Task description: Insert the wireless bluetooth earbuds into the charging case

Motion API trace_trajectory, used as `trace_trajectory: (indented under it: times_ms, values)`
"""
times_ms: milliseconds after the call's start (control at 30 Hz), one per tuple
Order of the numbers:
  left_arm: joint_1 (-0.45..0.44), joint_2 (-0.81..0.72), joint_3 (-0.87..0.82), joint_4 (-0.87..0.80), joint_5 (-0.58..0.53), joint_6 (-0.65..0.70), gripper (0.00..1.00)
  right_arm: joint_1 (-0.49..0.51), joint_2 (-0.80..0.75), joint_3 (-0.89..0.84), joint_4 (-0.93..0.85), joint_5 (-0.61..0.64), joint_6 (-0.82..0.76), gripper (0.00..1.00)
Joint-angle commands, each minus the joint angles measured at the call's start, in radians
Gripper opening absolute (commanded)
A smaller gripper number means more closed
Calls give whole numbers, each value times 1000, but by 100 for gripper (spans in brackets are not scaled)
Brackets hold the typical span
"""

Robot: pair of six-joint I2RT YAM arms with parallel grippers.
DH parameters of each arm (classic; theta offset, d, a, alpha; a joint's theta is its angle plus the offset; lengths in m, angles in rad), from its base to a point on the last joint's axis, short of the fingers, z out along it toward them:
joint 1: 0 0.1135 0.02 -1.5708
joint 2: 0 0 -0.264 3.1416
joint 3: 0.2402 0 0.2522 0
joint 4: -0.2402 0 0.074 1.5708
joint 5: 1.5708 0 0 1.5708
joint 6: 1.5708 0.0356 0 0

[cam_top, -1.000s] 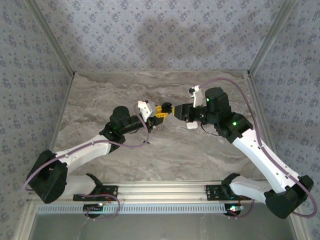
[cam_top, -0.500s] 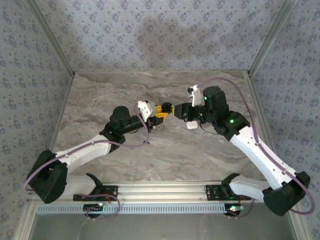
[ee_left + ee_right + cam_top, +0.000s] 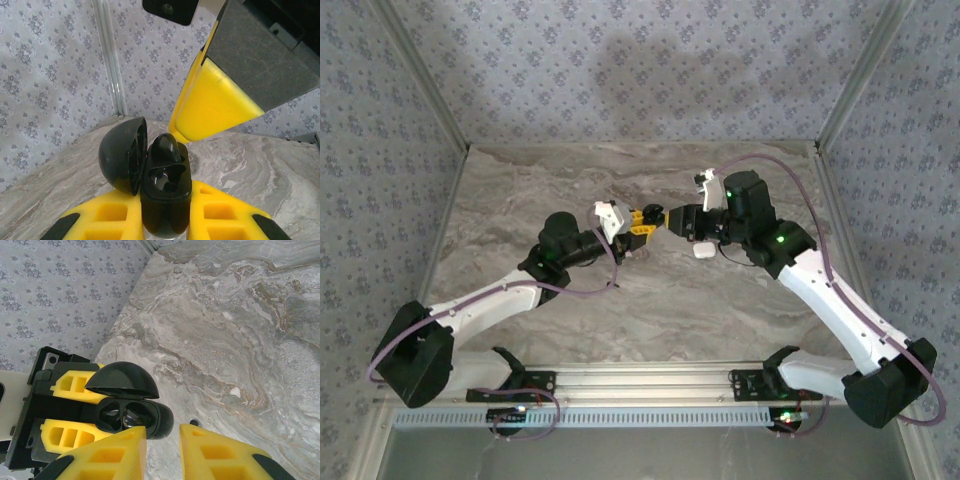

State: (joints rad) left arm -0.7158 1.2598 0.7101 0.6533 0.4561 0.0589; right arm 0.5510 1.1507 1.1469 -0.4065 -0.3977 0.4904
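Observation:
My left gripper is shut on the black charging case, holding it upright with its domed lid swung open to the left. One black earbud stands in the far socket, poking above the rim. The near socket looks empty. My right gripper meets the case from the other side, open, with bare table between its yellow fingers. One of those fingers hangs just above the seated earbud. A tiny dark object lies on the table by the other fingertip.
Both grippers, left and right, meet above the middle of the marble table. Patterned walls and metal frame posts close the back and sides. There is free room in front of and behind the grippers.
The right arm has edged slightly left toward the case. The left arm and the case have stayed still.

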Motion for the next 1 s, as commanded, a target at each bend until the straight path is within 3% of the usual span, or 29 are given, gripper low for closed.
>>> trace_trajectory:
  times_ms: [0, 300, 467, 667, 967]
  values:
    - [-5, -28, 29, 16, 7, 3, 15, -5, -14, 23, 11, 0, 1, 27]
    - [-2, -47, 0, 1, -44, -6, 14, 7, -45, 35, -50, 46, 0, 32]
    - [43, -82, -44, -30, -80, -59, 14, 50, -22, 88, -153, 109, -20, 35]
    - [148, -159, -134, -67, -107, -157, 15, 107, 82, 194, -326, 168, -105, 38]
    - [346, -321, -268, -224, -172, -282, 15, 218, 375, 421, -545, 195, -270, 43]
